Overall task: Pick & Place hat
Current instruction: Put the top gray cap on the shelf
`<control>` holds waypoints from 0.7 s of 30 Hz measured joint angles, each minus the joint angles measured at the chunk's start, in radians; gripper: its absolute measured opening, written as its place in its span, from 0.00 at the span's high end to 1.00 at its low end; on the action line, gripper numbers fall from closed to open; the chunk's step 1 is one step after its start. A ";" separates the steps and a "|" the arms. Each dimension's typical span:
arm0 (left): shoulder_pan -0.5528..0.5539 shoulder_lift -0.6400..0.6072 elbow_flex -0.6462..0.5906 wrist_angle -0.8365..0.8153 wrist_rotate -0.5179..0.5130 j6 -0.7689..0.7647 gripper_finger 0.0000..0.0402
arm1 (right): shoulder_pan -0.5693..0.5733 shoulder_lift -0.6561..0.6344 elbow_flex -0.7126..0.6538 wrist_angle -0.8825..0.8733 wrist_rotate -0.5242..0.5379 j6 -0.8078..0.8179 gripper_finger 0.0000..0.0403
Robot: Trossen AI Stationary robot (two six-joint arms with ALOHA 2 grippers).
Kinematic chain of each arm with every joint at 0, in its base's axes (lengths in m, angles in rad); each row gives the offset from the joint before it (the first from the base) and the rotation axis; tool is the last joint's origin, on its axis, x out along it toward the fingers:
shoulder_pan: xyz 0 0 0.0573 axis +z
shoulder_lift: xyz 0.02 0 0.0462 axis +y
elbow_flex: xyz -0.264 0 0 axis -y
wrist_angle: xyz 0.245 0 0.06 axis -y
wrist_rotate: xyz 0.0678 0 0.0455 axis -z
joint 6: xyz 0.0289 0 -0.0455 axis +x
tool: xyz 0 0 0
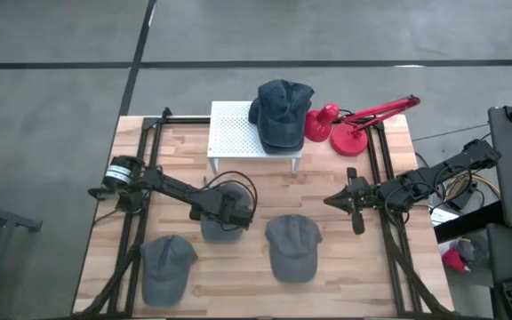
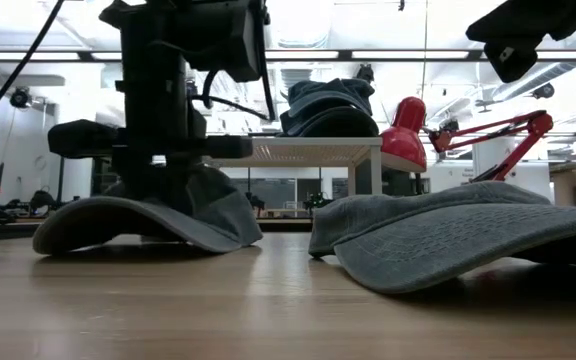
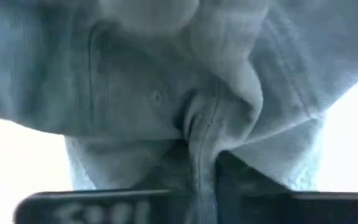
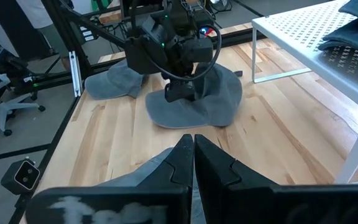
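Note:
Three grey caps lie on the wood table. My left gripper (image 1: pixel 229 212) (image 3: pixel 197 165) is down on the middle cap (image 1: pixel 220 233) (image 2: pixel 203 215) (image 4: pixel 222 102) and shut on its crown. A second grey cap (image 1: pixel 292 247) (image 2: pixel 468 235) rests on its rim to the right, and a third (image 1: pixel 167 267) lies near the left front corner. Dark blue caps (image 1: pixel 282 113) are stacked on a white perforated stand (image 1: pixel 234 133). My right gripper (image 1: pixel 330 201) (image 4: pixel 193 149) hovers shut above the table's right side, pointing toward the left arm and touching nothing. My left gripper pinches a raised fold of the cap's crown (image 3: pixel 202 127) between its two fingers (image 3: pixel 238 171), coming from above and pointing down. The cloth bunches into creases at the pinch. The cap's brim and rim (image 2: pixel 88 232) still lie on the table.
A red desk lamp (image 1: pixel 349 129) stands at the far right beside the stand. Black frame rails (image 1: pixel 145 178) run along both sides of the table. Bare wood shows between the caps and in front of the stand.

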 joint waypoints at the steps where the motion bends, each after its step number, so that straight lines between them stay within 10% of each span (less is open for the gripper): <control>1: -0.001 0.000 0.004 0.001 -0.003 0.009 0.95 | 0.000 0.000 0.000 0.000 0.000 0.000 0.97; 9: -0.042 -0.007 0.128 -0.065 -0.057 0.012 0.99 | 0.000 0.000 0.000 -0.001 0.000 0.000 0.97; 21: -0.209 -0.014 0.630 -0.590 -0.227 -0.147 1.00 | 0.000 0.000 0.000 -0.002 0.000 0.000 0.97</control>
